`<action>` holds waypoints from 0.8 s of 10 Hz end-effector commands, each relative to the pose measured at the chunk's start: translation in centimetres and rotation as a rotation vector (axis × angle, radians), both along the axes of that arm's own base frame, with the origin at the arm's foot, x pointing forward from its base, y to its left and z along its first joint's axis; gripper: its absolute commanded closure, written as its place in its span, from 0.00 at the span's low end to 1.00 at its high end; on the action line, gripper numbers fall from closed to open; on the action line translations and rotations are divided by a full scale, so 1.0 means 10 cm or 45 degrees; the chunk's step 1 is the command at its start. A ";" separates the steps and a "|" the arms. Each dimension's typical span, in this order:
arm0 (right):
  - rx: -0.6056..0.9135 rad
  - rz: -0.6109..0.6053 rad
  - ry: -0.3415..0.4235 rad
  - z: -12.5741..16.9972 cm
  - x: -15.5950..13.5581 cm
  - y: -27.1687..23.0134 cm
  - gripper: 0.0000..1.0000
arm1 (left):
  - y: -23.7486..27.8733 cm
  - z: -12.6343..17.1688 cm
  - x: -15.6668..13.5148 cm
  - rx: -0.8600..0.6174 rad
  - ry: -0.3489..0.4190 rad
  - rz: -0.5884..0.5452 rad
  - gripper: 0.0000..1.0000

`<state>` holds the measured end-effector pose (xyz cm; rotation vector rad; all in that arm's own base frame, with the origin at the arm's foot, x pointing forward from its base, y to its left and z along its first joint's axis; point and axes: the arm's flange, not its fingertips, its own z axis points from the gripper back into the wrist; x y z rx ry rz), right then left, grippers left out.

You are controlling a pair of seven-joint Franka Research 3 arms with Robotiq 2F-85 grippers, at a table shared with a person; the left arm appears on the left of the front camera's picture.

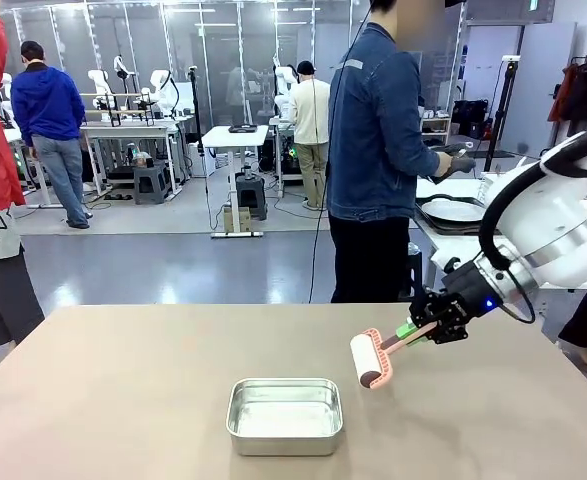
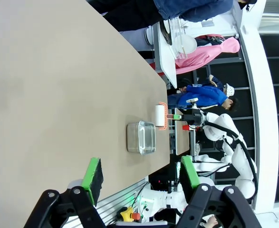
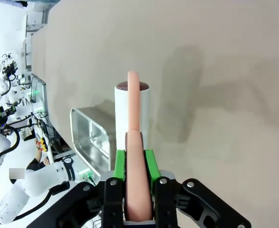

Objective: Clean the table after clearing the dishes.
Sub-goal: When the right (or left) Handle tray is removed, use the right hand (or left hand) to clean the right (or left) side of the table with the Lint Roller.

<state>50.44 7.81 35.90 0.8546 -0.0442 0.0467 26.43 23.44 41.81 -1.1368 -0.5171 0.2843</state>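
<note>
Front view | tool: right gripper [image 1: 416,332] clamped on pink-handled roller [image 1: 367,361]; left gripper [image 2: 140,173] jaws wide, empty | relation: table [image 1: 123,400] lies directly beneath the roll; steel pan [image 1: 285,415] just beside it, leftward; handle slants up-right; right arm nearer

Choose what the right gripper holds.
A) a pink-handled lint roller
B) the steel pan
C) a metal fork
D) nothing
A: the right gripper is shut on the pink handle of the lint roller, whose white roll hangs beside the steel pan.
</note>
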 end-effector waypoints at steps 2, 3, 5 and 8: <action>0.078 -0.055 -0.030 -0.26 0.09 -0.04 0.79 | 0.01 0.04 -0.04 0.006 0.012 -0.004 0.17; 0.107 -0.056 -0.013 -0.40 0.13 -0.03 0.79 | 0.01 0.04 -0.04 0.006 0.012 -0.004 0.17; 0.044 -0.066 0.018 -0.66 0.18 -0.07 0.79 | 0.01 0.04 -0.04 0.006 0.012 -0.004 0.17; -0.104 -0.157 0.115 -1.02 0.23 -0.54 0.79 | 0.01 0.04 -0.04 0.006 0.012 -0.004 0.17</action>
